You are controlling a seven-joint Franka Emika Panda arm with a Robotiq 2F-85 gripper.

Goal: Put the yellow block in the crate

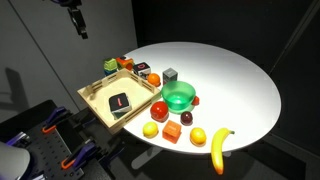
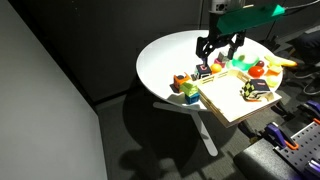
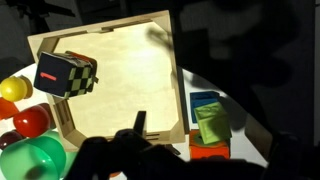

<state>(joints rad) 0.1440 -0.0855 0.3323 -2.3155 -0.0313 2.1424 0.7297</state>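
The yellow block (image 3: 210,122) is a yellow-green cube resting on a blue block (image 3: 203,99) and an orange block (image 3: 205,152), just outside the crate's wall. It also shows in both exterior views (image 1: 111,66) (image 2: 188,90). The crate (image 3: 120,110) is a shallow light-wood tray (image 1: 95,92) (image 2: 232,105) holding a dark patterned cube (image 3: 66,75). My gripper (image 2: 220,48) hangs well above the table near the crate's corner, open and empty; it also shows at the top of an exterior view (image 1: 78,22). In the wrist view its fingers (image 3: 150,150) are dark shapes in shadow.
A green bowl (image 1: 180,96), a grey cube (image 1: 171,74), a banana (image 1: 218,148), round yellow fruits (image 1: 151,129), red pieces (image 1: 160,110) and more blocks (image 1: 143,68) lie on the round white table (image 1: 240,80). The crate overhangs the table's edge.
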